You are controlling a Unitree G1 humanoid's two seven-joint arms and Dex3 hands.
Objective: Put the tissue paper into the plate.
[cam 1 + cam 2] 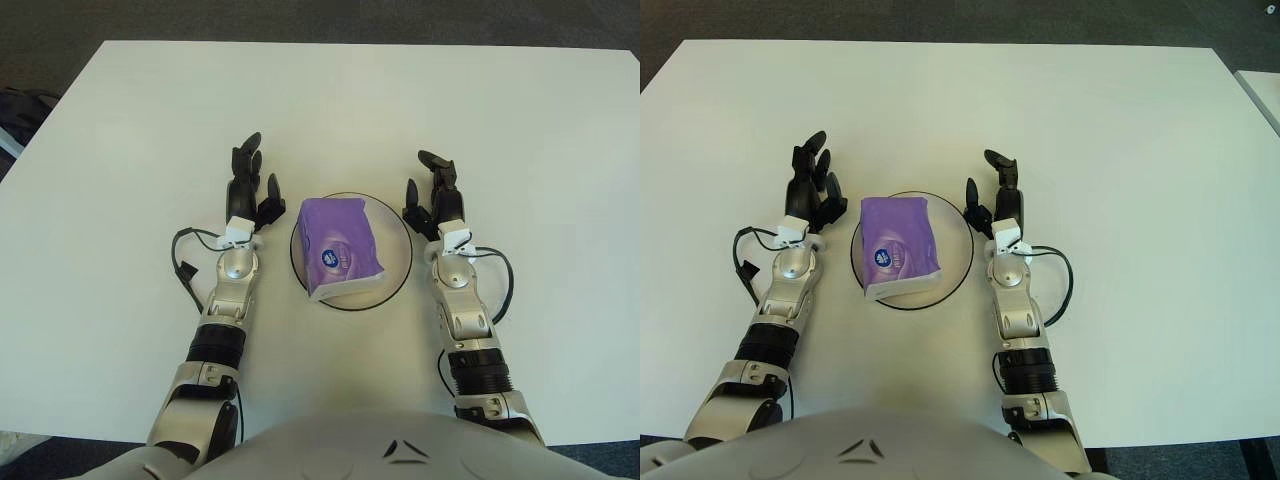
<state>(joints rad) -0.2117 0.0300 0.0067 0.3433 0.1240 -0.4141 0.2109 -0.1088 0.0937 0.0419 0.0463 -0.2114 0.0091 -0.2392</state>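
The left robot hand point(249, 186) shows just left of the plate point(400, 236), fingers spread, holding nothing. The purple tissue pack point(341, 248) lies in the plate, nearer the worktop's point(130, 120) front edge. The right robot hand point(434, 190), also open and holding nothing, shows just right of the plate.

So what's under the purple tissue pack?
The clear plate sits under the tissue pack, its rim showing around it. The plate's middle is covered, so anything there cannot be seen.

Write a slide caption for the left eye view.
Purple tissue pack lies in the glass plate; left hand and right hand flank it, open.
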